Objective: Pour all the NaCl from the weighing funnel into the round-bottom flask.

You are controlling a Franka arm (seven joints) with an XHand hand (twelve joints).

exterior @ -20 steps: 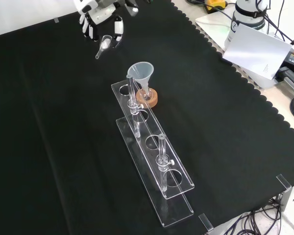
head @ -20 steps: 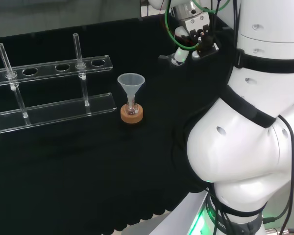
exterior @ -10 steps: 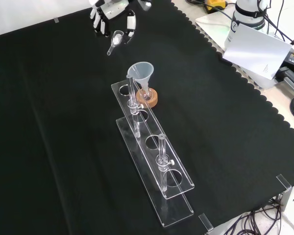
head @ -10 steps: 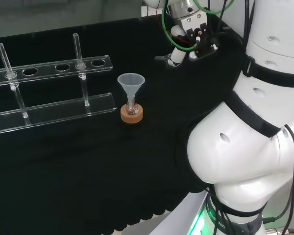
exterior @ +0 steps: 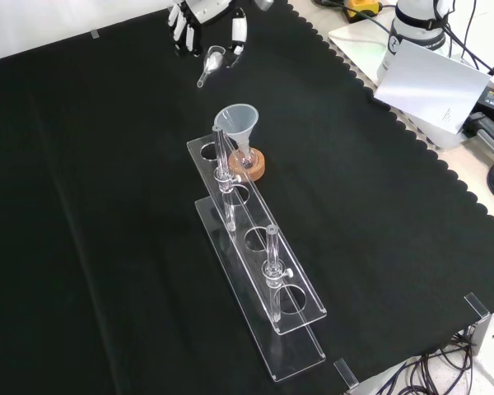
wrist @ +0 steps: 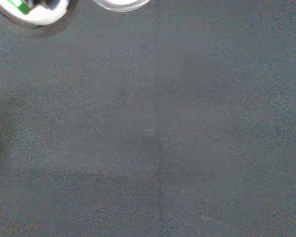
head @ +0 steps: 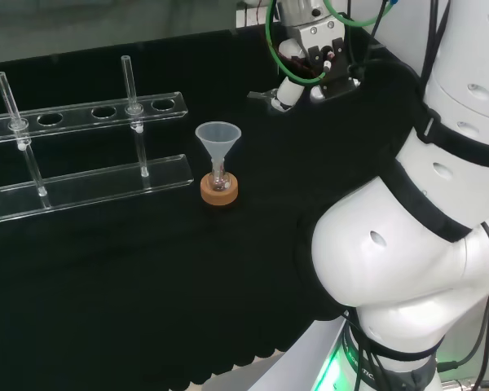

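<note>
1. The hand has its fingers curled round the weighing funnel, raised above the cloth beyond the conical funnel.
2. Tipping it before reaching that funnel, seated in the round-bottom flask, would spill NaCl.
3. Knocking the funnel could topple the flask off its cork ring.

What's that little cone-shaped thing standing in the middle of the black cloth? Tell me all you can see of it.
It is a funnel of clear, slightly milky plastic: a wide round mouth open upward, narrowing to a short stem. It stands upright with the stem in the neck of a small round-bottom flask, which rests in a cork ring on the cloth. In the front view it is beside one end of the clear tube rack. The hand is apart from it, higher in the front view, not touching it.
</note>
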